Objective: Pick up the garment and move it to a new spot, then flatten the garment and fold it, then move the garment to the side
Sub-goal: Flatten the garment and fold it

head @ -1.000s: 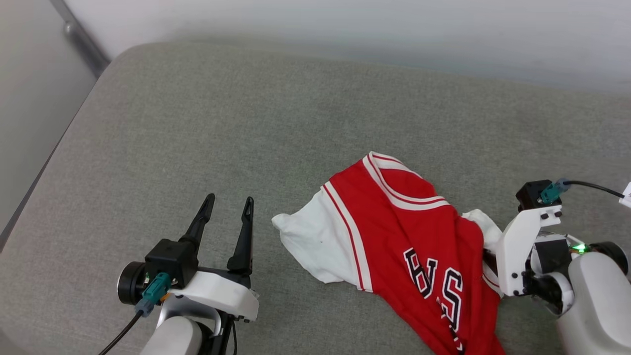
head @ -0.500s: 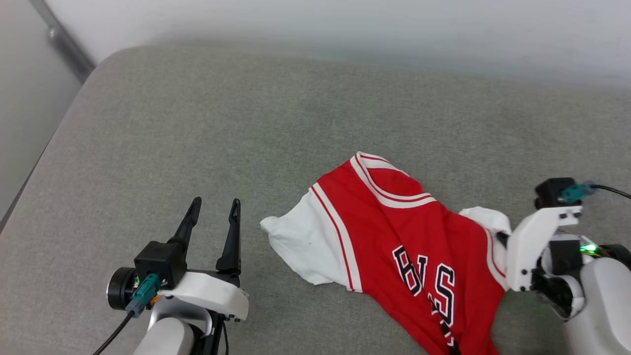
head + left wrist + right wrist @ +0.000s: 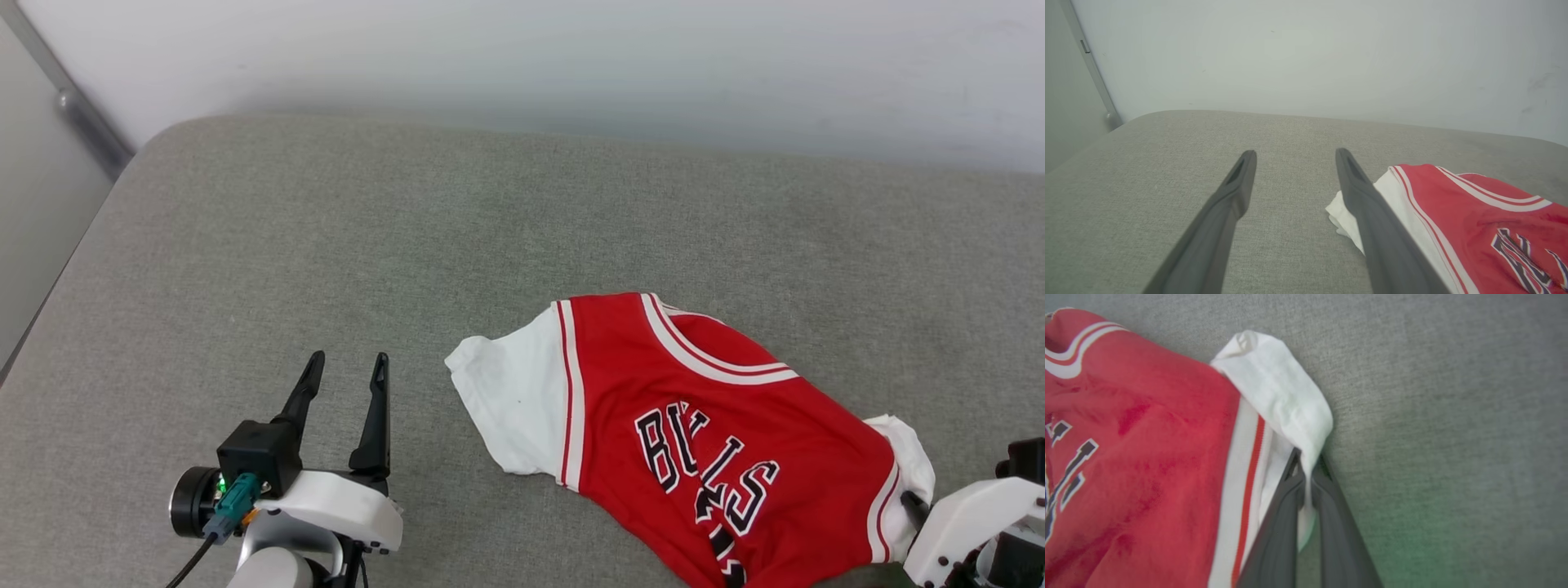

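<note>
Sleeve (image 3: 1284, 392) of the garment (image 3: 718, 408) sits pinched in the right pincer (image 3: 1306, 463); the left pincer (image 3: 347, 367) stands wide, empty. Beyond, its red body lies rumpled on the bench (image 3: 326, 245), and this thin one-corner hold could slip or bunch when lifted.

The head camera looks forward and steeply down from above at the grey padded surface (image 3: 326, 245), far enough back to take in its rear edge and a strip of the pale wall (image 3: 571, 65). The left wrist camera sits some way above the surface, and looks almost level along the left fingers (image 3: 1231, 200) toward that same wall. The right wrist camera looks down from very near along the right fingers (image 3: 1278, 539) at a white sleeve of the garment (image 3: 1147, 437). All three views share the garment. The head and left wrist views also share the surface's far left corner and the grey bar (image 3: 77, 114) beside it.
</note>
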